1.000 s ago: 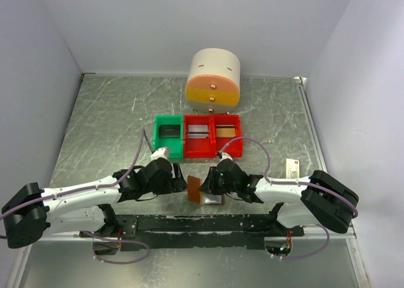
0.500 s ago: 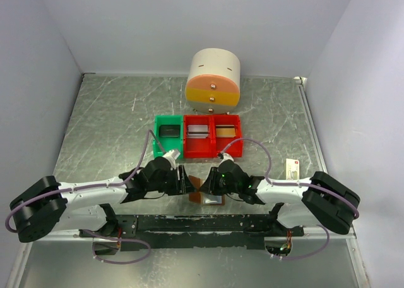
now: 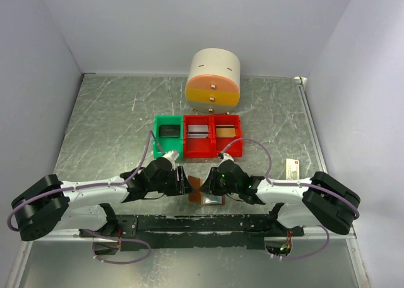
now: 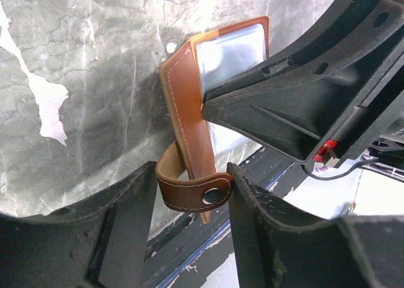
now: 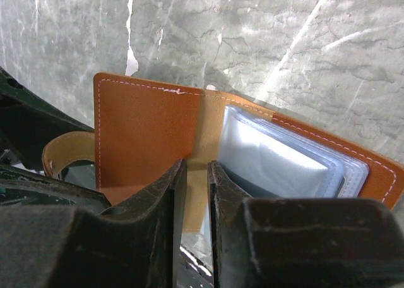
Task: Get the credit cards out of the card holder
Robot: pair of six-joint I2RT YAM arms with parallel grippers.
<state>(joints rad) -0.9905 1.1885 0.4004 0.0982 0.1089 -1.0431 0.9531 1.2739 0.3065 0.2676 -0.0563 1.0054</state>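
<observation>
Card holder [image 4: 186, 105] sits half open, strap between the left gripper's open fingers, middle fold pinched inside the right gripper [image 5: 196, 174].

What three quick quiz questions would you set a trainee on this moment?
1. True or false: the card holder is folded shut.
2. What sits between the fingers of the left gripper? A) the snap strap B) a loose card C) nothing
3. What colour is the leftmost bin in the top view?
Key: 1 false; 2 A; 3 green.
</observation>
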